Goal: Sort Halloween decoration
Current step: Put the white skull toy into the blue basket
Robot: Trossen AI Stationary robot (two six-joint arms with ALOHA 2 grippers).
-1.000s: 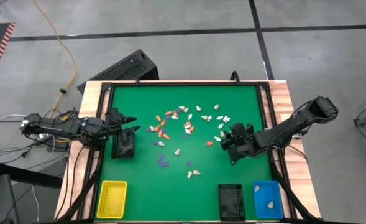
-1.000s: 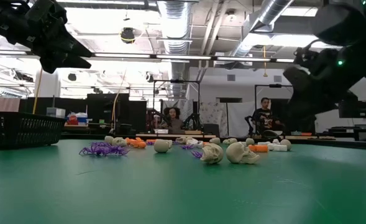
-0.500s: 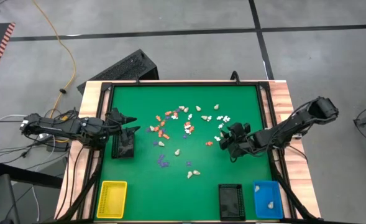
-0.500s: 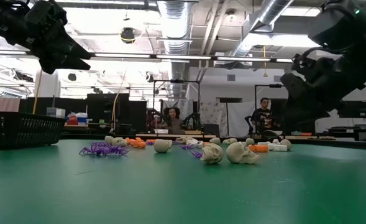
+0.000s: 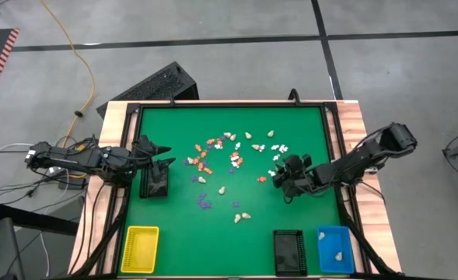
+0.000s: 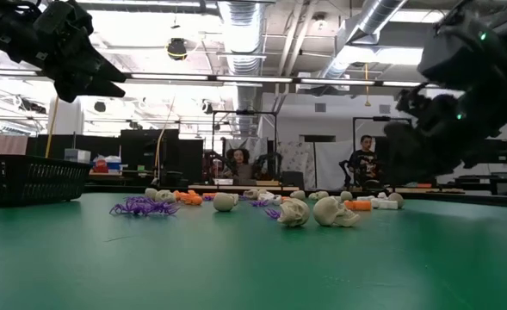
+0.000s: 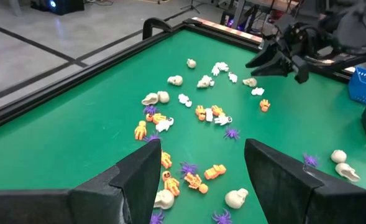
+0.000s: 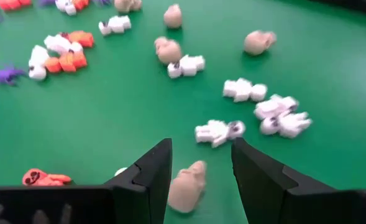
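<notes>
Right pincer (image 5: 277, 180) crept left toward scatter at frame centre-right, fingers apart, empty, cream skull (image 8: 187, 186) between them. Grab looks next. Left pincer (image 5: 165, 155) parked mid-left, wide. Figurines (image 5: 232, 159) mid-bench.

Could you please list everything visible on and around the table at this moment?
Halloween decoration: many tiny figurines, orange-red, white, cream-beige, purple; scattered mid-mat.
Cream figurine: one, between the right gripper's fingers, on the mat.
Yellow tray: one, near-left corner.
Black tray: one, near edge, right of centre.
Blue tray: one, near-right corner, cream pieces inside.
Black basket: one, left side of mat.
Left gripper: open, over the basket.
Right gripper: open, at the pile's right edge.
</notes>
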